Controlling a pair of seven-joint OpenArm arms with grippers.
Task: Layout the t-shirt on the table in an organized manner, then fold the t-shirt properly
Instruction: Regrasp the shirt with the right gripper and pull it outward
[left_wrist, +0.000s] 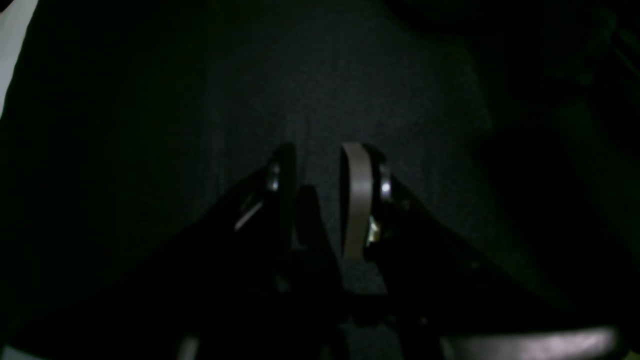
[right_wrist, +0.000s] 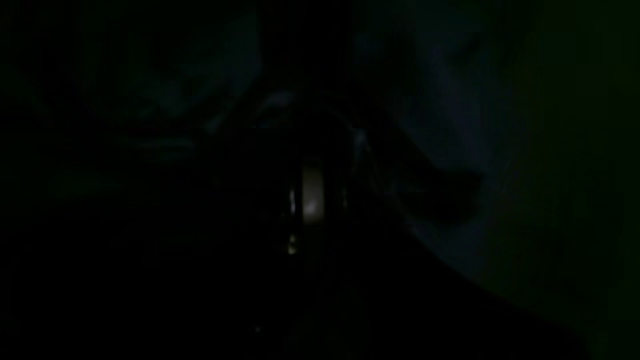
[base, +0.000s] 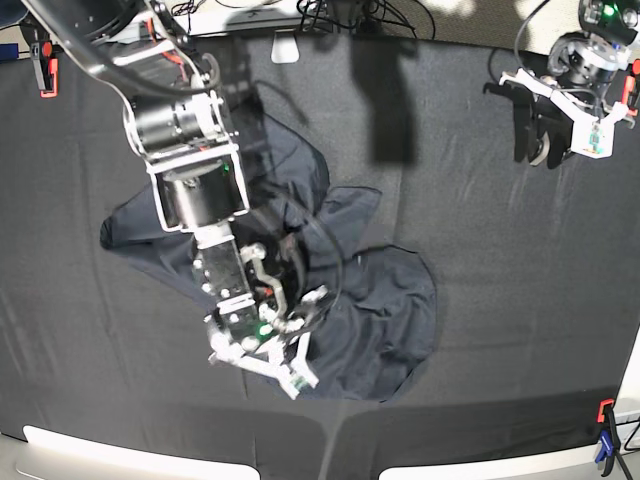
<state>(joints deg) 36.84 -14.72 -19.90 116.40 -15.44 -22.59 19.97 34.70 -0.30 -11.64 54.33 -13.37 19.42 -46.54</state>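
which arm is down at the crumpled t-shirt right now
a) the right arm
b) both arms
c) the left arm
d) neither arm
a: in the base view the right gripper sits low on the bunched t-shirt mid-table, while the left gripper hangs apart over bare black table cloth near the far corner.

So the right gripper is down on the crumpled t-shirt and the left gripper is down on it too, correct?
Not quite. The right gripper is down on the crumpled t-shirt, but the left gripper is not: the base view shows it far from the shirt, over bare table near the far corner.
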